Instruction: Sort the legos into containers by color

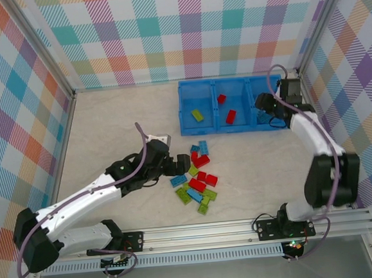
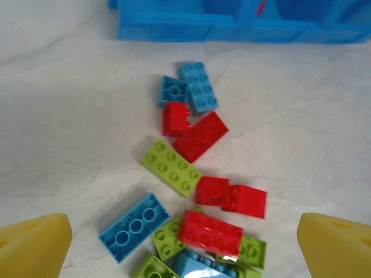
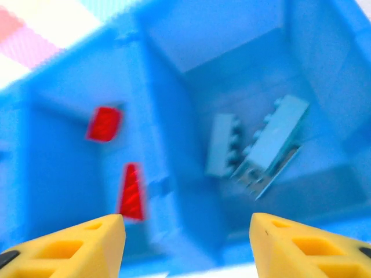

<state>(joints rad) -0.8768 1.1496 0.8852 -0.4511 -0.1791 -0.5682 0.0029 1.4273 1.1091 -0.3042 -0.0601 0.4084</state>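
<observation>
Several loose legos lie in a pile (image 1: 198, 176) on the table in front of the blue three-compartment container (image 1: 233, 127). My left gripper (image 1: 183, 165) hovers at the pile's left edge, open and empty. In the left wrist view its fingertips (image 2: 35, 243) flank a red lego (image 2: 210, 233), an upside-down blue lego (image 2: 134, 227) and a lime lego (image 2: 171, 167). My right gripper (image 1: 266, 112) is over the right compartment, open (image 3: 186, 243) with nothing between its fingers. Two blue legos (image 3: 261, 145) lie in that compartment. Red legos (image 3: 104, 123) lie in the middle one, and a green lego (image 1: 197, 115) in the left.
Checked walls enclose the table on three sides, with the container near the back right corner. The right wall stands close beside my right arm (image 1: 314, 135). A metal rail (image 1: 244, 228) runs along the near edge. Bare tabletop (image 1: 107, 126) lies left of the container.
</observation>
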